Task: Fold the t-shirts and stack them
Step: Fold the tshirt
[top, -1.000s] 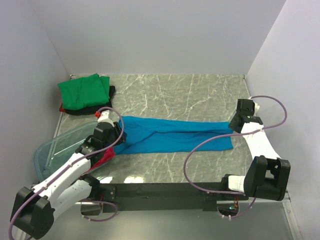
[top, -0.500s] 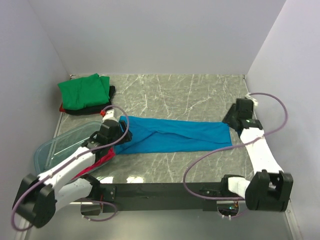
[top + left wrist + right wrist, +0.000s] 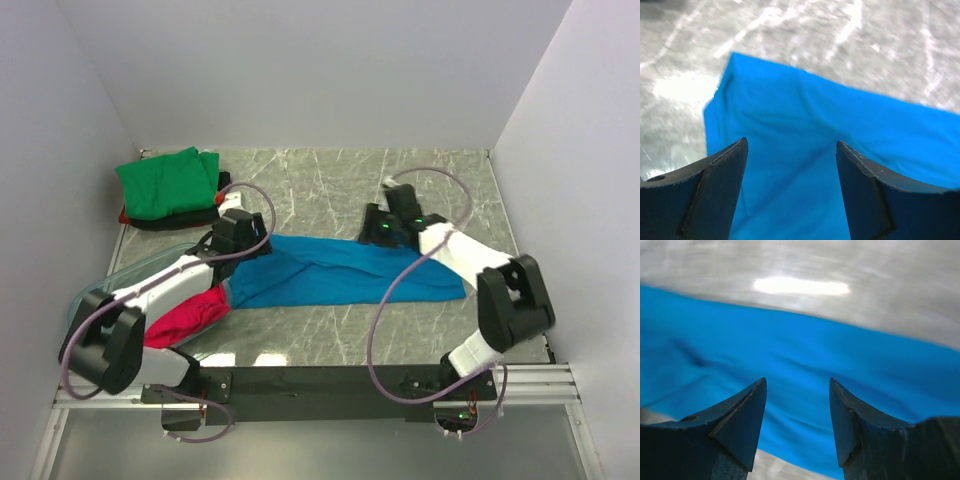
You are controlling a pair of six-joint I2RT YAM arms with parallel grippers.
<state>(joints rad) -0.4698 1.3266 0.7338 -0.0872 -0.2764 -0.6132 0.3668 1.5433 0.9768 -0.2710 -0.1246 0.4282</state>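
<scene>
The bright blue t-shirt [image 3: 340, 275] lies as a long folded band across the middle of the table. My left gripper [image 3: 245, 232] is open above its far left corner, with blue cloth [image 3: 840, 115] under the spread fingers. My right gripper [image 3: 378, 228] is open above its far edge near the middle, with blue cloth [image 3: 790, 350] below it. Neither gripper holds anything. The green t-shirt [image 3: 168, 182] lies folded on the black one [image 3: 222, 186] at the back left. The magenta-red t-shirt [image 3: 185, 318] lies crumpled at the front left.
A clear plastic bin [image 3: 105, 290] lies at the left, under my left arm with the magenta-red shirt inside it. Grey walls close in the left, back and right. The marble tabletop [image 3: 420, 180] shows behind the blue shirt.
My right gripper has swung left from the blue shirt's right end to its far edge near the middle. My left gripper has moved back to the shirt's far left corner. The shirt now lies slack.
</scene>
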